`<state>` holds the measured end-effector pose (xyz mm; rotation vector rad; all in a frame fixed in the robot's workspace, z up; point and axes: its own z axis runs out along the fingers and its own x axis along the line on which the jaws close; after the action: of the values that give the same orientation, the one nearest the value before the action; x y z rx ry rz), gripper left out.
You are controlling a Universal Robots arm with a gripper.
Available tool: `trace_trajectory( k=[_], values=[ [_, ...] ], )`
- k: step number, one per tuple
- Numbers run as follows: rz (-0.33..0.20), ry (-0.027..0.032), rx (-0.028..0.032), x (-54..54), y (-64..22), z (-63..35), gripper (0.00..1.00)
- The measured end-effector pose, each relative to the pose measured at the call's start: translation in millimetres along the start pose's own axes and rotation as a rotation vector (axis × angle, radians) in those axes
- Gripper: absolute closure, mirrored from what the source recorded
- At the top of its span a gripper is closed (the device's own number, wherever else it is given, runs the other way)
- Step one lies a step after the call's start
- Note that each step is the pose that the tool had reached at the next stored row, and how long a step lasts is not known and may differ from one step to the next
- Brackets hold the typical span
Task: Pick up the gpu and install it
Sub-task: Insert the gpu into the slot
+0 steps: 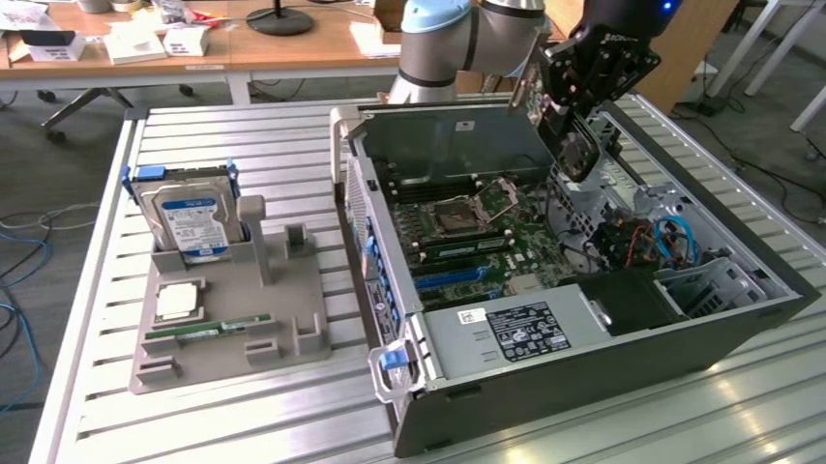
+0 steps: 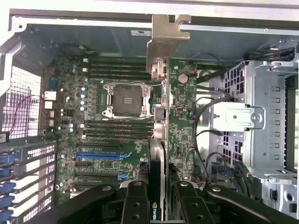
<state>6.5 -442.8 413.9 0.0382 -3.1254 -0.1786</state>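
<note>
Exterior view: gripper (image 1: 572, 114), upper right of frame, jaws partly closed, clamped gpu (image 1: 577, 153); card hung edge-down above open computer case (image 1: 722, 338), clear of motherboard (image 1: 478, 232). Wrist view: fingers (image 2: 135, 200) pinched card's sides. Case sat on slatted metal table (image 1: 258, 425); grey tray (image 1: 278, 319) at frame left held hard drive (image 1: 188, 222), RAM stick (image 1: 207, 331). Wooden desks (image 1: 297, 48) stood behind, upper left.

Thin flat black-and-tan gpu card (image 2: 158, 158) edge-on in wrist view, faces unreadable; near end buried between the black end effector (image 2: 160, 189) fingers clamping it, fingers cropped by frame edge. Exterior view, above the open dark computer case (image 1: 581, 382): end effector covers part of the card. Dark power-supply label (image 1: 523, 332) inside case: print too small.
</note>
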Motion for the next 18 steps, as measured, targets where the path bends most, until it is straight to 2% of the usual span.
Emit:
trace_trajectory(
  k=[9, 18],
  values=[
    [-0.111, 0.0128, 0.0023, 0.0, 0.0, 0.3, 0.74],
    [-0.252, 0.0292, 0.0078, 0.3, 0.0, 0.7, 0.74]
  ],
)
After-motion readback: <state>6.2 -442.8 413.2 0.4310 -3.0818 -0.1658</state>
